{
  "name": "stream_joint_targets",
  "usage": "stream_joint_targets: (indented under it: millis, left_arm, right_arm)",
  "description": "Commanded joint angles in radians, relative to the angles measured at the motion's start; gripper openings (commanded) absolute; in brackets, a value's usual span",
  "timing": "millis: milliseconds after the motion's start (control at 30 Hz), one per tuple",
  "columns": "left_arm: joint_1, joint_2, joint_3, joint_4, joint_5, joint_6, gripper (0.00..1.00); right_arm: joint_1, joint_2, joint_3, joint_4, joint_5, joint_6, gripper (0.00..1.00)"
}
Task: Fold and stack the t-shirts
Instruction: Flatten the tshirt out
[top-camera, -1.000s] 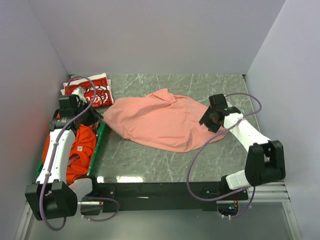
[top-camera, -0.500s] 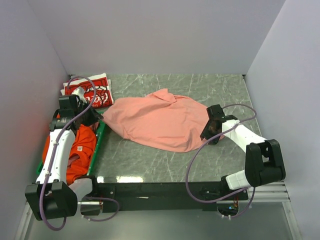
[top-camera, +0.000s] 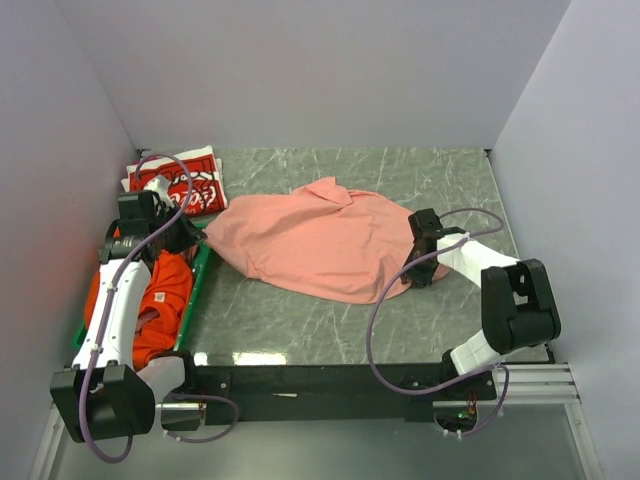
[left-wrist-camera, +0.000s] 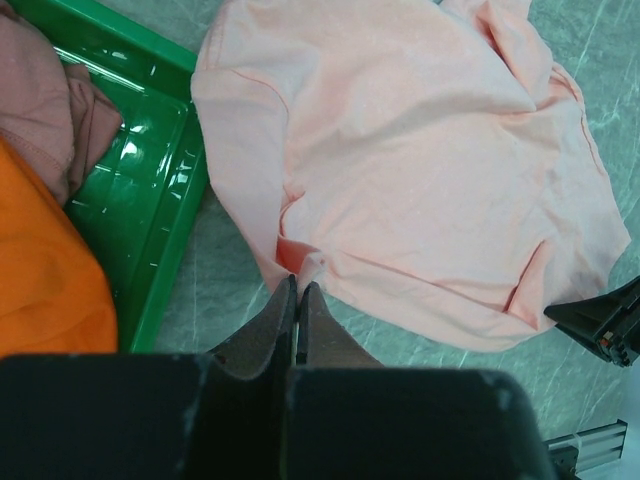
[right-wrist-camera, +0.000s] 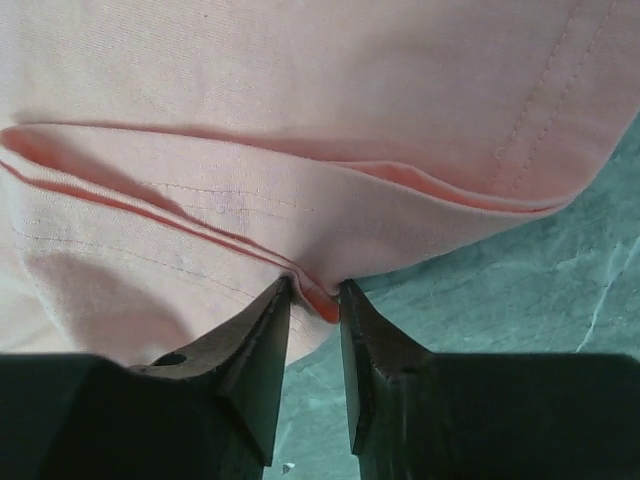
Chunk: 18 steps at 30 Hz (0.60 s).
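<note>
The salmon-pink t-shirt (top-camera: 310, 245) lies spread and rumpled on the table's middle; it also shows in the left wrist view (left-wrist-camera: 400, 150) and the right wrist view (right-wrist-camera: 300, 100). My left gripper (top-camera: 195, 235) is shut on its left edge (left-wrist-camera: 298, 285). My right gripper (top-camera: 410, 262) is closing on a fold of its right hem (right-wrist-camera: 315, 295). The red Coca-Cola t-shirt (top-camera: 180, 180) lies folded at the back left. The orange t-shirt (top-camera: 165, 290) and the mauve one (left-wrist-camera: 40, 90) lie in the crate.
The green plastic crate (top-camera: 197, 280) sits at the left edge under my left arm, its rim close to the pink shirt (left-wrist-camera: 150, 200). White walls enclose the table on three sides. Bare marble table (top-camera: 300, 325) lies in front of the shirt.
My right gripper has moved toward the table's front and down onto the shirt's right hem and is closing on it. My left arm and the shirt have stayed put.
</note>
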Motion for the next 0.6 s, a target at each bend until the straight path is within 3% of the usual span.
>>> stream_joint_targets:
  millis: [0,333,500,567]
  left_arm:
    - [0.004,-0.029,0.006,0.003,0.001,0.008,0.01]
    - [0.004,-0.023,0.005,0.006,0.01,0.011,0.0]
    - [0.005,-0.021,0.002,0.007,0.015,0.013,0.0]
    - [0.005,-0.021,-0.001,0.007,0.015,0.014,0.0]
  right_arm:
    - [0.002,-0.004,0.013,0.012,0.025,-0.01,0.33]
    - [0.002,-0.106,-0.005,-0.049,0.053,-0.016,0.3]
    - [0.004,-0.103,-0.01,-0.046,0.03,-0.025,0.12]
    - [0.002,-0.096,-0.014,-0.035,0.014,-0.027,0.1]
